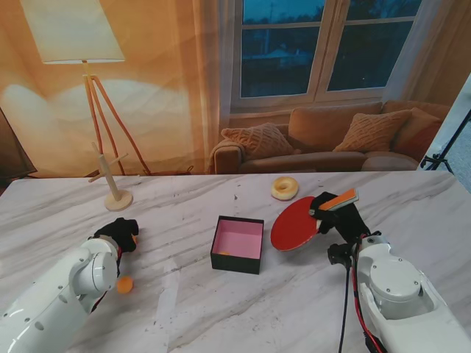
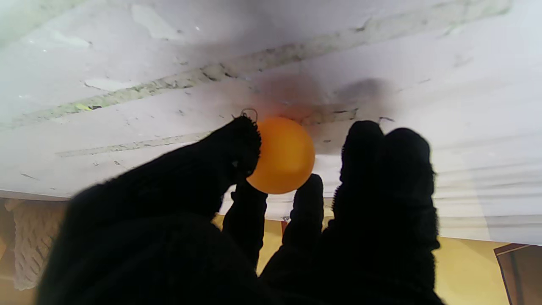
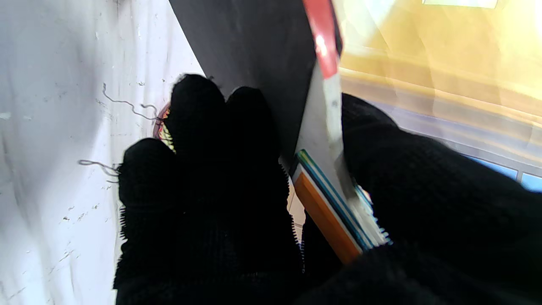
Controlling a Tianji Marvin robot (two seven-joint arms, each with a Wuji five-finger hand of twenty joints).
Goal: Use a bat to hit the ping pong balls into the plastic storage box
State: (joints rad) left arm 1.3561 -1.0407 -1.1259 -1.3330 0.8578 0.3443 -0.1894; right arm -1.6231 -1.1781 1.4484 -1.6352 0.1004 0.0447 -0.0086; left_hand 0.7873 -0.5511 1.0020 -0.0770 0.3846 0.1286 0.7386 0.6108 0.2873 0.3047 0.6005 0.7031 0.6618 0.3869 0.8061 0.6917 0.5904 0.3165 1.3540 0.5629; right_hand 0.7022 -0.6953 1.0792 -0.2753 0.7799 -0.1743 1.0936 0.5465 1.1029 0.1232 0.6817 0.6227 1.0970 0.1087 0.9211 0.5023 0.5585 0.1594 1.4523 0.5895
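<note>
Meanwhile, the left hand [image 2: 271,212] is closing around an orange ball [image 2: 283,155] while the right hand [image 1: 344,220] grips the bat [image 1: 296,227] beside the box [image 1: 237,262]; serving comes next.

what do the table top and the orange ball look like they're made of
White grey-veined table top: looks like marble or a marble-print surface, smooth, faintly glossy; chips in the left wrist view hint at a printed layer. Small orange ball: apparently thin plastic, matte and seamless with a soft highlight.
</note>
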